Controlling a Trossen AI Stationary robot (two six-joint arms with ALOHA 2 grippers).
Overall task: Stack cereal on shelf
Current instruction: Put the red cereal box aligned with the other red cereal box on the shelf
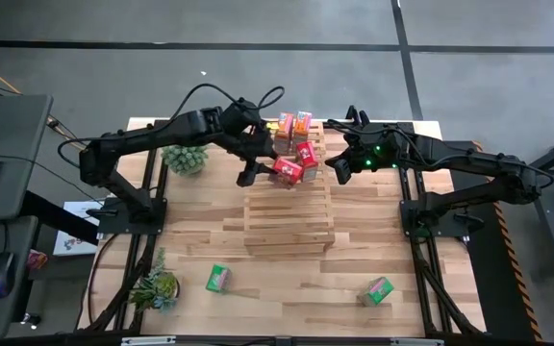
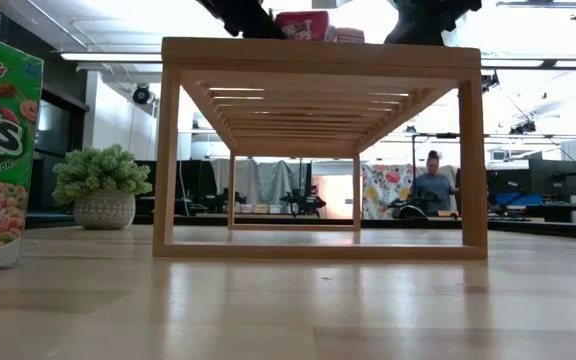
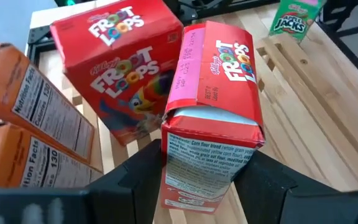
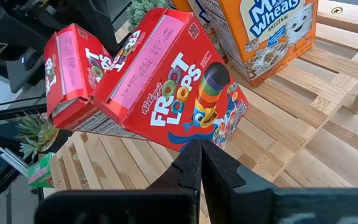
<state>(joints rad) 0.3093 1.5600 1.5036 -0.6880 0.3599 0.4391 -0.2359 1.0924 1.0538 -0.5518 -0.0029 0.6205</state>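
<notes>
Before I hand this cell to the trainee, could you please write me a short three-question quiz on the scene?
1. True or false: both green cereal boxes are on the shelf.
2. Which pincer grips a red Froot Loops box: (a) left pincer (b) right pincer (c) neither?
3. How many potted plants stand on the table?

Key:
1. False: one green box and the other green box lie on the table.
2. (a): it grips a red box; the right pincer is shut and holds nothing.
3. Two: one plant, another plant.
</notes>
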